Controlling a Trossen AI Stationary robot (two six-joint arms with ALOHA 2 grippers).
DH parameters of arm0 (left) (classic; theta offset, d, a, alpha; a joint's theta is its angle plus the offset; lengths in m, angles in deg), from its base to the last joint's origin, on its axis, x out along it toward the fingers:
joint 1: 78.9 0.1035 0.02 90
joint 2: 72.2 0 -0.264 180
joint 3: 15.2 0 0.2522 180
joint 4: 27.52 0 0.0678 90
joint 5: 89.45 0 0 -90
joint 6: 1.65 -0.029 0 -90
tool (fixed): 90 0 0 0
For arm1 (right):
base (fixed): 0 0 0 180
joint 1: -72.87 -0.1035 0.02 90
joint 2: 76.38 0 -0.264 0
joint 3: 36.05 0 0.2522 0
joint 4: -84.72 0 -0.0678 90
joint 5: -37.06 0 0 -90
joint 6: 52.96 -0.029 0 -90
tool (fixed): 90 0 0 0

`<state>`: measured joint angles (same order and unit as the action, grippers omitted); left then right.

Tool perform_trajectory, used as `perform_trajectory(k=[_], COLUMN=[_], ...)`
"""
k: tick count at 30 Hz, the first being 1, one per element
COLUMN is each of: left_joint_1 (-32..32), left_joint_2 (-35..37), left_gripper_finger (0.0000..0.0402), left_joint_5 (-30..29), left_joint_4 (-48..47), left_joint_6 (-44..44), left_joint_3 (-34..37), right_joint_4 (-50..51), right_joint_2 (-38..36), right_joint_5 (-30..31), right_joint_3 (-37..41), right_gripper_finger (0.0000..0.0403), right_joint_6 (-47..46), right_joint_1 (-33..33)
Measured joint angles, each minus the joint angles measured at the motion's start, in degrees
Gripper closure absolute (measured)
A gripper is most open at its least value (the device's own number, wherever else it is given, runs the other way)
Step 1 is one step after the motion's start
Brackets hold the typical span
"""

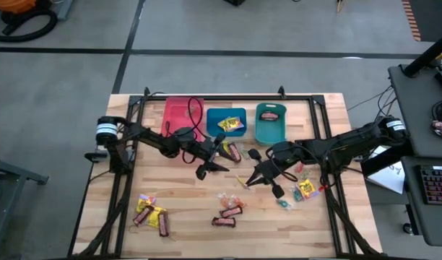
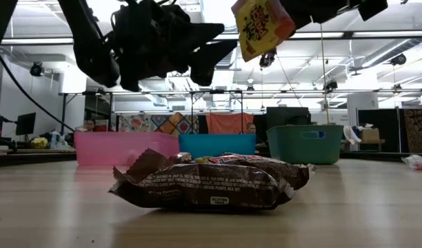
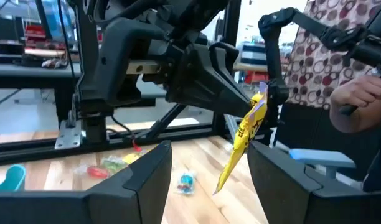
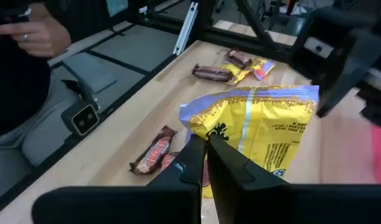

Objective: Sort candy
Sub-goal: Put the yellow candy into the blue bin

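Observation:
My right gripper [image 1: 253,178] is shut on a yellow candy packet [image 4: 259,130] and holds it in the air over the middle of the table. My left gripper [image 3: 209,177] stands open just left of it, level. The packet [image 3: 243,140] hangs ahead of the gap between the left fingers, apart from them. Pink [image 1: 179,115], blue [image 1: 215,128] and teal [image 1: 270,133] bins stand in a row at the far edge. Another yellow packet [image 1: 232,124] lies in the blue bin. A dark brown bar [image 2: 211,182] lies on the table close to the low camera. My right gripper pinches the yellow packet between its two fingers at one end [image 4: 223,142]. The packet is lifted clear of the table. From that end it hangs down and slants below the fingers [image 3: 260,99], edge-on toward my left gripper.
Loose candy lies in three groups: near left [image 1: 150,213], near middle [image 1: 228,213] and right [image 1: 304,188]. A brown bar [image 1: 232,152] lies in front of the blue bin. A black frame [image 1: 228,95] runs around the table. A person's hand [image 3: 358,99] shows beyond the table's edge.

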<state>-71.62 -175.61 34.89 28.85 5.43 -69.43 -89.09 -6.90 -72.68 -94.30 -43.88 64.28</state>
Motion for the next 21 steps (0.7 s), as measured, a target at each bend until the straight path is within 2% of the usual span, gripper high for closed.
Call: perform_trajectory(k=[9, 13, 16, 18, 21], left_joint_1=[-0.6, -0.9, -0.9, -0.8, -0.8], left_joint_2=[-4.1, -5.1, -5.2, -5.2, -5.2], left_gripper_finger=[0.0207, 0.0209, 0.0211, 0.0219, 0.0252], left_joint_5=[1.0, 5.8, 6.8, 6.6, 3.5], left_joint_4=[3.3, 3.4, 3.4, 3.4, 2.7], left_joint_6=[1.2, 1.2, 1.2, 1.4, 1.6], left_joint_3=[-2.7, -4.8, -4.9, -4.9, -4.9], right_joint_4=[-0.4, -0.1, 0.4, 0.5, 0.5], right_joint_2=[0.0, 0.0, 0.0, 0.0, 0.0], right_joint_5=[0.0, 0.2, 0.2, 0.3, 0.5], right_joint_3=[0.0, 0.0, 0.0, 0.0, 0.0], right_gripper_finger=[0.0391, 0.0391, 0.0391, 0.0391, 0.0391], right_joint_6=[2.2, 2.4, 2.4, 2.5, 2.6], right_joint_1=[2.2, 3.4, 4.1, 4.4, 5.0])
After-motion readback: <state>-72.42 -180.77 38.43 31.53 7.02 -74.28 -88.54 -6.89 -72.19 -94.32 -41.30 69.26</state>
